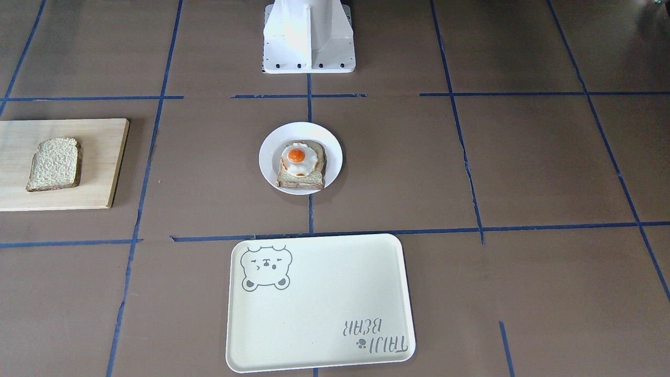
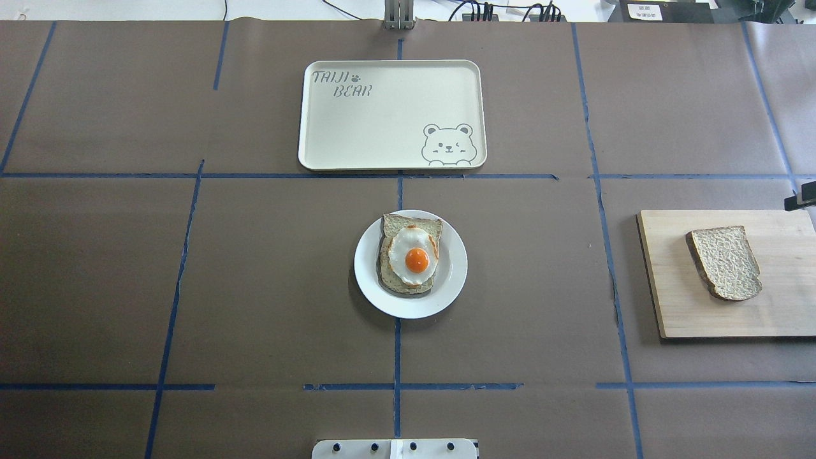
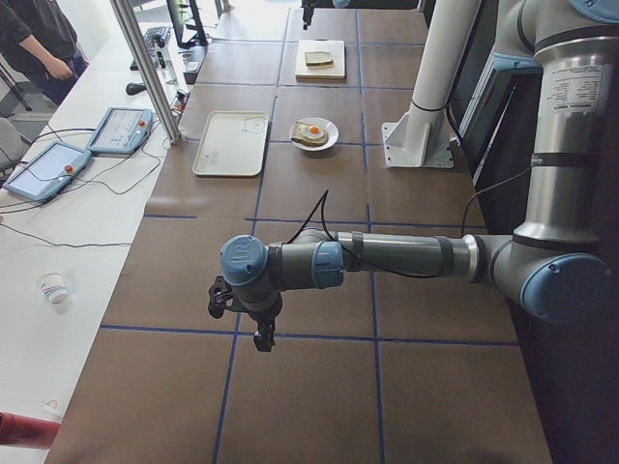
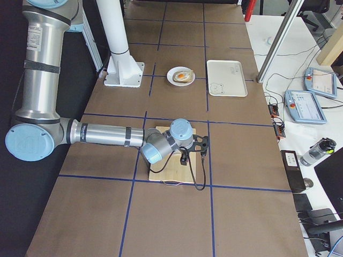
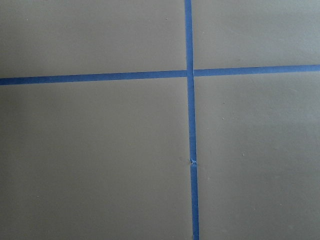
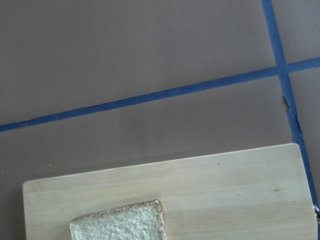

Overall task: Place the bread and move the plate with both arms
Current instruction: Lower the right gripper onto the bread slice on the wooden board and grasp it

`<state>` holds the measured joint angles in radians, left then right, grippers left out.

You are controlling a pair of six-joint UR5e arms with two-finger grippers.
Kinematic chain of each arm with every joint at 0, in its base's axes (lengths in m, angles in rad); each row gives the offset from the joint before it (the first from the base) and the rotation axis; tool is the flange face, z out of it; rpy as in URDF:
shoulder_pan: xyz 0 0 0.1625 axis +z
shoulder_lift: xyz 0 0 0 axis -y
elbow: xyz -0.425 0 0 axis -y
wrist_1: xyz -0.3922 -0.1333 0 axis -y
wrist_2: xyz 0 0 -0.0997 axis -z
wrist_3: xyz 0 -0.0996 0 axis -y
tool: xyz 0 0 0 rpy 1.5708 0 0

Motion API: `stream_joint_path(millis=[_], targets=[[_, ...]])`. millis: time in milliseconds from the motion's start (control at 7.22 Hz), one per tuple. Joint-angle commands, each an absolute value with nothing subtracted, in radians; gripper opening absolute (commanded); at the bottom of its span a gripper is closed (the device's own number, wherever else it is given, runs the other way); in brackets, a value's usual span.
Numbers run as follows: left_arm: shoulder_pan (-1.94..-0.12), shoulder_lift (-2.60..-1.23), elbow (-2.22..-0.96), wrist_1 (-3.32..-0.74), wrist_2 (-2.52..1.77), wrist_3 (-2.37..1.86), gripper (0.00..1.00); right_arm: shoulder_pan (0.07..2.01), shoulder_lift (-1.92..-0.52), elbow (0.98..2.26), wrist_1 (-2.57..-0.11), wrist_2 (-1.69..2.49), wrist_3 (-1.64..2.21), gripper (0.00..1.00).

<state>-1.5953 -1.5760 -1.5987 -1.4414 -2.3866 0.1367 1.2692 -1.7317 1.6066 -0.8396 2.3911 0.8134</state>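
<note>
Now the bread (image 2: 725, 262) lies on a wooden board (image 2: 676, 306) at the desk's (image 2: 255, 287) right edge; the plate (image 2: 366, 274) sits mid-desk; neither the left arm's (image 3: 387, 259) nor right arm's (image 4: 102, 134) jaws are clenched.

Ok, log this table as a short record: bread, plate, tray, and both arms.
bread: flat on the wooden board, on the robot's right, not gripped
plate: centre, carrying toast topped with a fried egg
tray: beyond the plate, apart from it
left gripper: over bare table, far from the food; jaws open
right gripper: above the board, near the bread; jaws open
</note>
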Motion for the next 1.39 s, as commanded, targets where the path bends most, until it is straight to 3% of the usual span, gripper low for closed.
stream_joint_path(millis=[0,139,416,554,1247], targets=[[-1.595,-1.575,-1.601,-1.442,-2.388,0.137,1.00,1.142,-1.738,1.601,-0.769,2.304,0.927,0.99],[-1.595,-1.575,-1.603,-1.442,-2.388,0.137,1.00,1.071,-1.736,1.598,-0.700,2.255,1.009,0.98],[-1.595,-1.578,-1.603,-1.442,-2.388,0.137,1.00,1.051,-1.738,1.560,-0.689,2.249,1.011,0.80],[-1.595,-1.578,-1.603,-1.442,-2.388,0.138,1.00,1.051,-1.738,1.552,-0.689,2.249,1.008,0.77],[-1.595,-1.577,-1.601,-1.448,-2.390,0.138,1.00,1.046,-1.740,1.525,-0.690,2.256,1.002,0.73]])
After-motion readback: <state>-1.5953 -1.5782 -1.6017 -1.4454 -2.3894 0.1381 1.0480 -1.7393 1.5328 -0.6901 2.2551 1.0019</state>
